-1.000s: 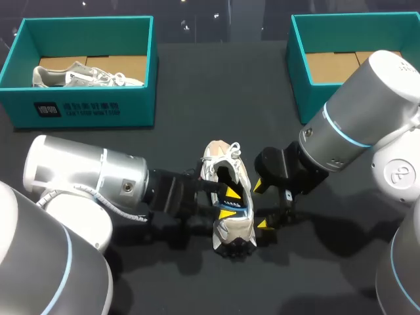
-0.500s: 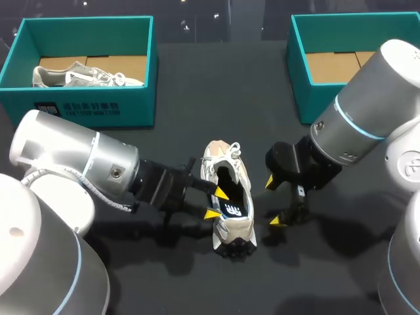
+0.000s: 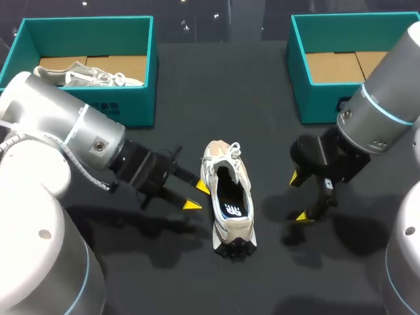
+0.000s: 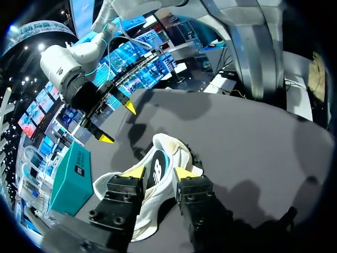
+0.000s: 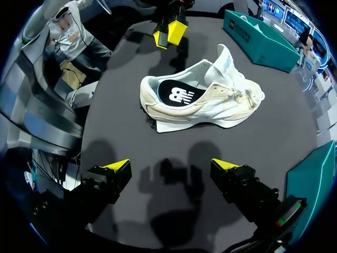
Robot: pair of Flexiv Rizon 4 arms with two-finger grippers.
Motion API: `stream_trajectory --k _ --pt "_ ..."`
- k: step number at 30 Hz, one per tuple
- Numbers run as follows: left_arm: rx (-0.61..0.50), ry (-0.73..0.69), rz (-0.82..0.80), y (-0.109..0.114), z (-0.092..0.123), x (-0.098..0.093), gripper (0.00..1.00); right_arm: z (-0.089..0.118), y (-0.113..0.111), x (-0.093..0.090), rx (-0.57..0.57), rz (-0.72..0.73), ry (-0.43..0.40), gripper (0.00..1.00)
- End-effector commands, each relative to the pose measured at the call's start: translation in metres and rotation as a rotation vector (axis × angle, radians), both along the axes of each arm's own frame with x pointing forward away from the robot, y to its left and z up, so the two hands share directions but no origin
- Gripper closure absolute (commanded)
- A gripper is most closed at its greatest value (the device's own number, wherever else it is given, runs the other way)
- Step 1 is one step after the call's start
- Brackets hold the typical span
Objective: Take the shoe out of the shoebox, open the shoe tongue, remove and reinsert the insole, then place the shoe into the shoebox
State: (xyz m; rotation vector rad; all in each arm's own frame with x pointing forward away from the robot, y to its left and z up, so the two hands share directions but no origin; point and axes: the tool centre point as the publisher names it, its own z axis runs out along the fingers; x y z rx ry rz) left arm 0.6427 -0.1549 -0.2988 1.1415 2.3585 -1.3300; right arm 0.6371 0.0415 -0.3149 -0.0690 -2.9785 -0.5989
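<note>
A white and beige shoe (image 3: 227, 228) lies on the dark table, midway between my two arms, its black insole (image 3: 229, 197) flat inside the opening. My left gripper (image 3: 197, 196) sits just left of the shoe, slightly open and holding nothing. In the left wrist view the shoe (image 4: 164, 152) lies just ahead of the left gripper (image 4: 160, 173). To the shoe's right, my right gripper (image 3: 298, 197) stands wide open and empty. The right wrist view has the shoe (image 5: 210, 103) upright on its sole, ahead of the right gripper (image 5: 171, 165). The left gripper (image 5: 169, 32) shows beyond it.
A teal shoebox (image 3: 88, 108) at the back left holds another pale shoe (image 3: 85, 75). A second teal shoebox (image 3: 325, 98) at the back right shows only its cardboard floor. Both boxes stand well behind the shoe.
The left gripper has drawn its fingers out of the shoe's opening and moved left. My right gripper has backed off to the right. The shoe stays in place.
</note>
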Motion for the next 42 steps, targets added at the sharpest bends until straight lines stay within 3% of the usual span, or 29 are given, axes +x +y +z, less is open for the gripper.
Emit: stream_trajectory --k 1,15,16,18,19,24,36,42 --pt "0.068 0.024 -0.056 0.019 0.017 0.003 0.71 0.015 -0.016 -0.009 -0.011 0.001 -0.006 0.00" --pt "0.193 0.007 -0.198 0.051 0.045 0.009 0.71 0.022 -0.056 -0.026 -0.038 -0.030 0.006 0.00" --pt "0.201 0.007 -0.208 0.053 0.047 0.010 0.75 0.021 -0.059 -0.027 -0.041 -0.049 0.015 0.00" --pt "0.230 0.001 -0.235 0.057 0.050 0.010 0.95 0.021 -0.059 -0.027 -0.041 -0.049 0.015 0.00" --pt "0.248 -0.002 -0.254 0.058 0.051 0.010 1.00 0.021 -0.059 -0.027 -0.041 -0.049 0.015 0.00" --pt "0.333 -0.015 -0.372 0.069 0.066 0.012 1.00 0.021 -0.059 -0.027 -0.041 -0.049 0.015 0.00" --pt "0.333 -0.015 -0.372 0.069 0.066 0.012 1.00 0.021 -0.059 -0.027 -0.041 -0.049 0.015 0.00" --pt "0.396 -0.076 -0.408 0.058 0.071 0.009 1.00 0.023 -0.064 -0.027 -0.036 -0.058 0.016 0.00"
